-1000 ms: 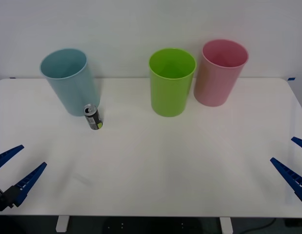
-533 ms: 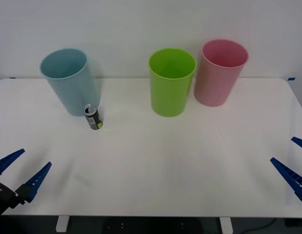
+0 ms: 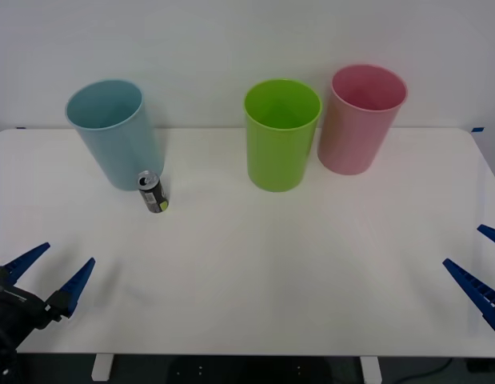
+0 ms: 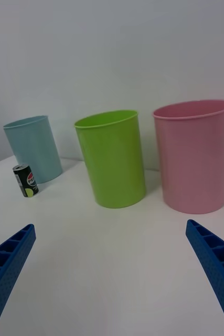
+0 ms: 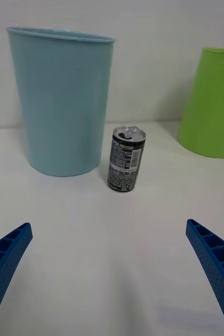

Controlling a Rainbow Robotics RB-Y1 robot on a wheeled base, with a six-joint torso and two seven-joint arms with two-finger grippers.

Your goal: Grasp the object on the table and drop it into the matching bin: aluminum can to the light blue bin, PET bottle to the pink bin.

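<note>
Left gripper (image 3: 47,276) sits low at the near-left edge of the table (image 3: 311,264), blue fingers spread wide, nothing between them; in the left wrist view the gap lines up on the aluminum can (image 5: 126,159). Right gripper (image 3: 479,272) parked at the near-right edge, also spread and empty, well apart from everything

Can stands upright on the table, just beside the light blue bin (image 3: 113,132), on its near side toward the centre; cannot tell if the two touch, looks like a thin gap in the left wrist view. Silver top with the tab opening showing, dark printed wall, yellow-green patch low down. Green bin (image 3: 281,134) mid-table, pink bin (image 3: 361,118) just beside it on the right, both well clear of the can

Handling guess: opened can, likely empty or close to it, so light and easy to tip or skid on the smooth white top. Thin wall, will dent under a hard squeeze; painted metal is slick, ribbed fingers should help. Best hold is across the mid-body, fingers on opposite sides, below the rim taper. Bin sits close behind, so one finger has little room on that side; a bump could shove the bin or knock the can over

Step in hand looks like the approach, grasp not yet made
</note>
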